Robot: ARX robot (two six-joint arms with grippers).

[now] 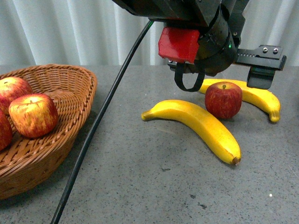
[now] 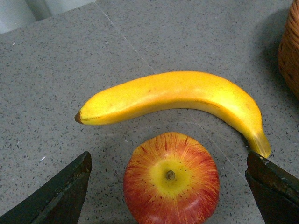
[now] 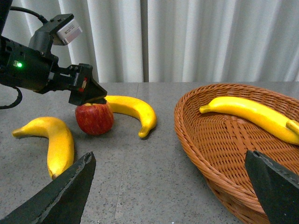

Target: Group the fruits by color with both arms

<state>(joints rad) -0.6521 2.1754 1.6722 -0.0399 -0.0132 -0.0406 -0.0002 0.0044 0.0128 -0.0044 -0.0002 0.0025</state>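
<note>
**Left gripper** [image 2: 168, 161]: released and spread wide, it hangs directly over a red, yellow-streaked apple [image 1: 223, 99]. Its fingers [image 2: 60, 196] stand one to each side of the fruit, apart from it, and grasp nothing.

**Fruit on the worktop:** the apple sits upright, stem uppermost, on the grey speckled worktop [image 1: 154, 186], right of centre and between two bananas. The near banana [image 1: 201, 122] curves from the centre towards the near right, with a narrow gap to the apple. The far banana [image 1: 257, 97] lies just behind the apple and runs out to the right.

**Left arm:** it carries a red block [image 1: 180, 44] by the wrist. A thick black cable [image 1: 93, 130] slants from there down to the near left.

**Left basket:** at the left, a wicker basket [image 1: 70, 100] holds three red apples [image 1: 32, 114].

**Right gripper** [image 3: 169, 158]: likewise released and empty, it is held above the worktop, apart from the fruit. It faces a second wicker basket [image 3: 205, 140] with a third banana [image 3: 252, 114] lying in it.

**Background:** a white curtain [image 1: 70, 32].
</note>
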